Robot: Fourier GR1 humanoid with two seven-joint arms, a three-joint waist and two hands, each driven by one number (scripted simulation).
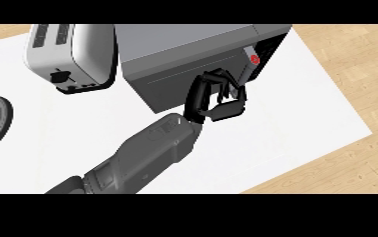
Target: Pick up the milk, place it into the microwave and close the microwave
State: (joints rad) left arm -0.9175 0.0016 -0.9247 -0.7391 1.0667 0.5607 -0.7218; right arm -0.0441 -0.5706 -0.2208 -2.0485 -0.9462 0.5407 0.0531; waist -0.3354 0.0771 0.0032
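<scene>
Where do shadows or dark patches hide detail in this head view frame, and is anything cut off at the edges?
Head view: the microwave's control panel at right is nearly black, so its detail is unreadable; the microwave's door handle shows only partly above the robot hand; the toaster casts a thin dark rim on the white counter; a dark round object is cropped at the left edge.

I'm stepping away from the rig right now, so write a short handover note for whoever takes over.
One hand shows, at the microwave's front, fingers at its door handle, grey with a red mark; which hand it is I cannot tell.
The other hand is out of view.
A toaster stands to the microwave's left.
Done: milk picked up and brought to the microwave.
Left: take the hand away from the closed door.
</scene>
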